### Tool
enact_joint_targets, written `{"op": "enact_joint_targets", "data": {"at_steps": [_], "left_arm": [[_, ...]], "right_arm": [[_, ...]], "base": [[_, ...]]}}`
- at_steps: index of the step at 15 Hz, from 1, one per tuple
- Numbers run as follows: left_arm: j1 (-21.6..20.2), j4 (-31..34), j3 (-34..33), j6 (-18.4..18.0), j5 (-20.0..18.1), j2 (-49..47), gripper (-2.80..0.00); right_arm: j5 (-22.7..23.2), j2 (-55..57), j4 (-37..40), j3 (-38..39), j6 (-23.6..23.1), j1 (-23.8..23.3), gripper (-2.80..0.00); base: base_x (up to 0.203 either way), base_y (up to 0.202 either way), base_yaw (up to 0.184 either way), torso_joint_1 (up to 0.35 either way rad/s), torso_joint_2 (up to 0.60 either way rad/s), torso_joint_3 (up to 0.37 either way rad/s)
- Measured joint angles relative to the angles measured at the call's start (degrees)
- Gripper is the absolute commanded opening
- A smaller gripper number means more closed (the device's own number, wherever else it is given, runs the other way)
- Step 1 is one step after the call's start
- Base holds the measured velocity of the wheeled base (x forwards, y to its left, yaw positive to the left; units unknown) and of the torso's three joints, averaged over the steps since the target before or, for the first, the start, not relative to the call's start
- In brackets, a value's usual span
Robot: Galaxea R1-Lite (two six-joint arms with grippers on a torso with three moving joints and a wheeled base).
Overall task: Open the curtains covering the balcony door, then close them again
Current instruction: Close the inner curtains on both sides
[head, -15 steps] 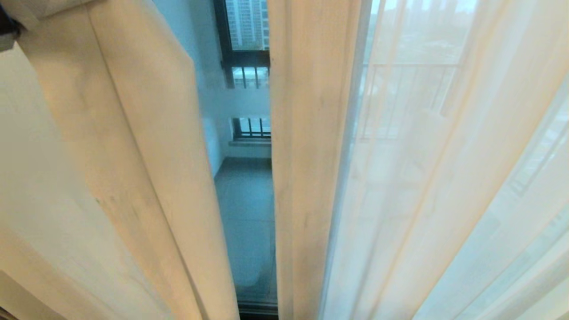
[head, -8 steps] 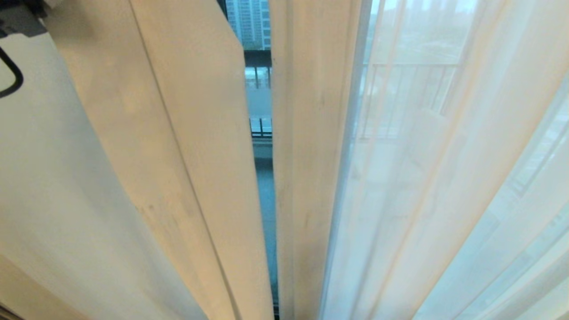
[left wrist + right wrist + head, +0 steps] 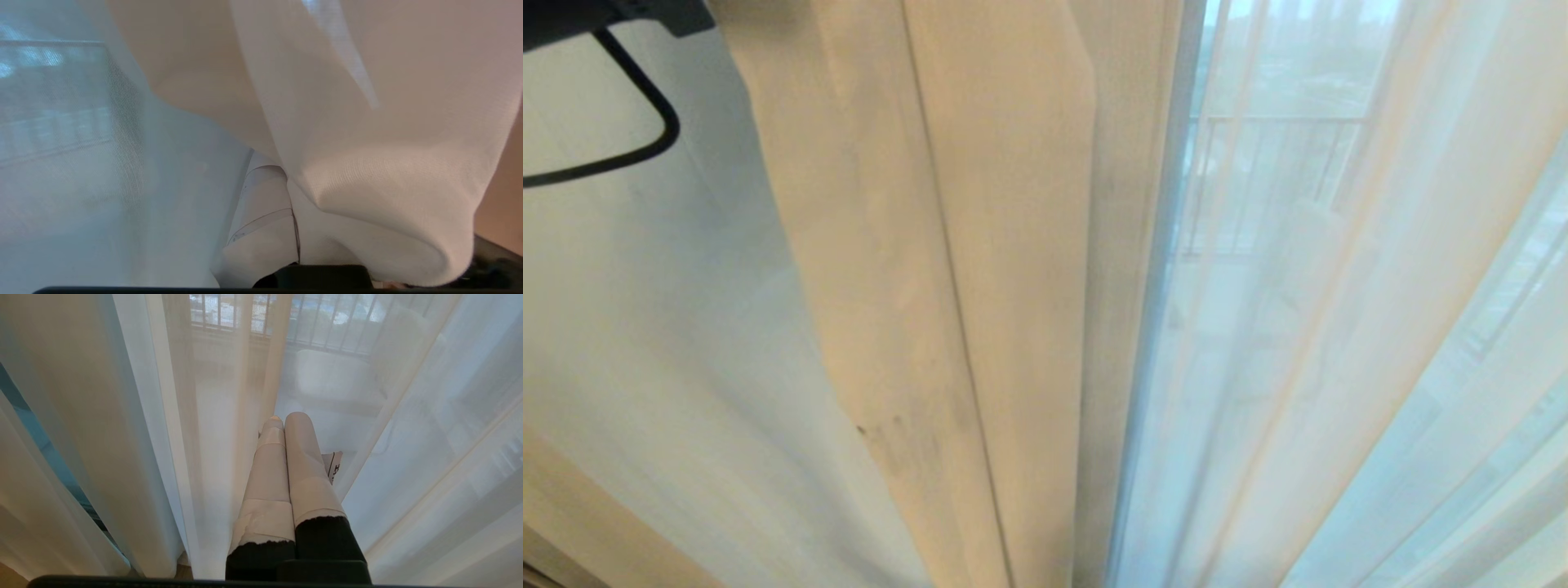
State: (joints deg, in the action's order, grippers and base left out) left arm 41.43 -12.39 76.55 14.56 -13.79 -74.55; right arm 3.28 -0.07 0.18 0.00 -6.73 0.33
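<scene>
In the head view the left cream curtain (image 3: 890, 245) now lies against the right cream curtain (image 3: 1131, 204), with no gap between them. The balcony door is hidden behind the fabric. My left arm (image 3: 654, 12) shows only as a dark part at the top left corner. In the left wrist view my left gripper (image 3: 286, 175) is shut on a fold of curtain (image 3: 388, 183); one taped finger (image 3: 265, 212) shows and the cloth covers the other. My right gripper (image 3: 284, 418) is shut on nothing and hangs parked before the sheer fabric (image 3: 408, 437).
White see-through sheer (image 3: 1339, 327) fills the right half of the head view, with a balcony railing (image 3: 1274, 122) faint behind it. A black cable loop (image 3: 645, 139) hangs from the left arm over pale fabric (image 3: 645, 327). A strip of wall or floor (image 3: 572, 523) shows bottom left.
The left curtain has been drawn to the right until it met the right one, closing the gap that showed the balcony floor and barred window. My left arm moved rightward into view.
</scene>
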Motion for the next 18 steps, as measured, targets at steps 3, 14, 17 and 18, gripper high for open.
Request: {"op": "enact_joint_targets", "data": {"at_steps": [3,14,17,18], "left_arm": [[5.60,0.02,1.69,-0.08,1.26,-2.02,-2.80],[16.01,-0.09,10.25,-0.09,1.20,-11.15,-2.80],[18.51,-0.29,12.76,-0.09,1.20,-14.33,-2.80],[19.41,-0.28,13.57,-0.09,1.20,-15.45,-2.80]], "right_arm": [[0.00,0.00,0.00,0.00,0.04,0.00,-2.80],[0.01,0.00,-0.01,0.00,0.02,-0.02,-2.80],[0.00,0.00,0.00,0.00,0.02,-0.02,-2.80],[0.02,0.00,-0.02,0.00,0.02,0.00,-2.80]], "base": [[0.000,0.000,0.000,0.000,0.00,0.000],[0.000,0.000,0.000,0.000,0.00,0.000],[0.000,0.000,0.000,0.000,0.00,0.000],[0.000,0.000,0.000,0.000,0.00,0.000]]}}
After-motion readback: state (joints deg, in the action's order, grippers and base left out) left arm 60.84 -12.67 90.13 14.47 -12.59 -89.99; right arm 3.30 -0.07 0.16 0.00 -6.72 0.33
